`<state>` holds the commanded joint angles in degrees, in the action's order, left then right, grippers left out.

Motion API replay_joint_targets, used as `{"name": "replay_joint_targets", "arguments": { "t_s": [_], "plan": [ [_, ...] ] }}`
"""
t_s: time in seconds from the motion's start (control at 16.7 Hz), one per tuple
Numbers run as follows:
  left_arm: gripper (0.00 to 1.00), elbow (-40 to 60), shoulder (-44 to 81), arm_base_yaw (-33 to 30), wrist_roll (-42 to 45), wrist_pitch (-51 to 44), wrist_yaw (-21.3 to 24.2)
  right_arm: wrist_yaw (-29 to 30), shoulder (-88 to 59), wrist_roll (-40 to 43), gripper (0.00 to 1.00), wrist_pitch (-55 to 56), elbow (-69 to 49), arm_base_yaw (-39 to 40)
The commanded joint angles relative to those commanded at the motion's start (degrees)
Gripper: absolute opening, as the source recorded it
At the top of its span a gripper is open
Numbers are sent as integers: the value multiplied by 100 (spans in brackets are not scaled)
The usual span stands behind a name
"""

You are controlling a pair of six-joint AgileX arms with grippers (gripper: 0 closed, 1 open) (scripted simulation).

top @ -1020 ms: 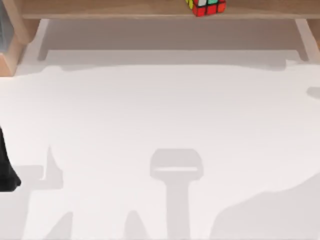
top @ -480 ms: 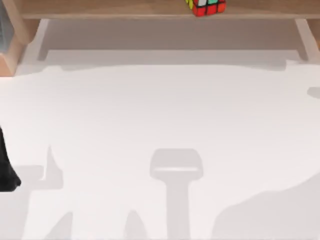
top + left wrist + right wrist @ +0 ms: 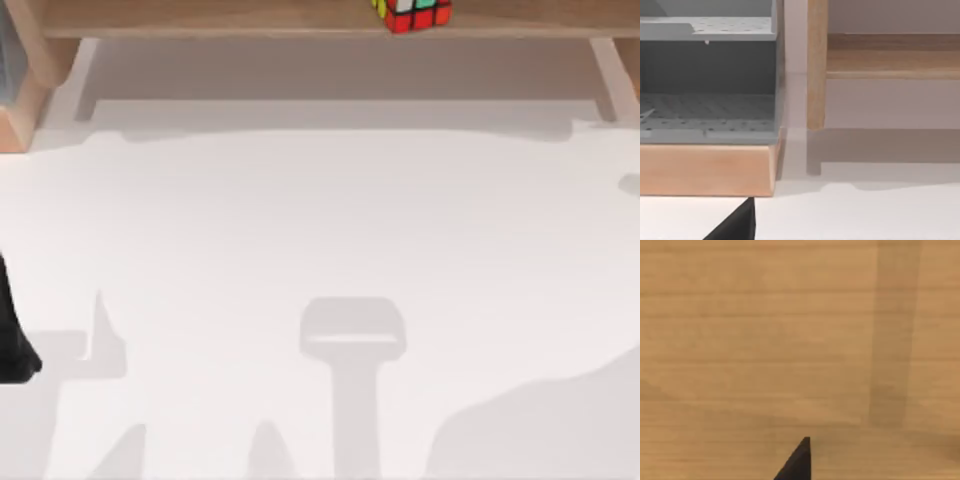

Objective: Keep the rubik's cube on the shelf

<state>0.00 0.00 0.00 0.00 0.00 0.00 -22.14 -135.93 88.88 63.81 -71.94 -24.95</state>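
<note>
The rubik's cube (image 3: 412, 14), with red, yellow and green stickers, rests on the light-brown shelf (image 3: 200, 18) at the back of the table, right of centre and near the board's front edge. My left arm (image 3: 12, 340) is parked at the table's far left, well away from the cube. A dark piece of my left gripper (image 3: 735, 227) shows in the left wrist view, facing the shelf board (image 3: 890, 60) and a wooden upright (image 3: 816, 65). In the right wrist view a dark tip of my right gripper (image 3: 796, 462) hangs close over a light-brown wooden surface (image 3: 765, 330).
Wooden supports (image 3: 80, 80) (image 3: 612, 80) hold the shelf above the white table (image 3: 320, 220). A grey perforated rack (image 3: 705, 110) in a wooden frame (image 3: 15, 100) stands at the back left. Arm shadows lie across the table's front.
</note>
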Motion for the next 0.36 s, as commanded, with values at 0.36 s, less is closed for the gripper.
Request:
{"name": "replay_joint_targets", "arguments": {
  "t_s": [0.36],
  "plan": [
    [100, 0, 0, 0, 0, 0, 0, 0, 0, 0, 100, 0, 0, 0]
  ]
}}
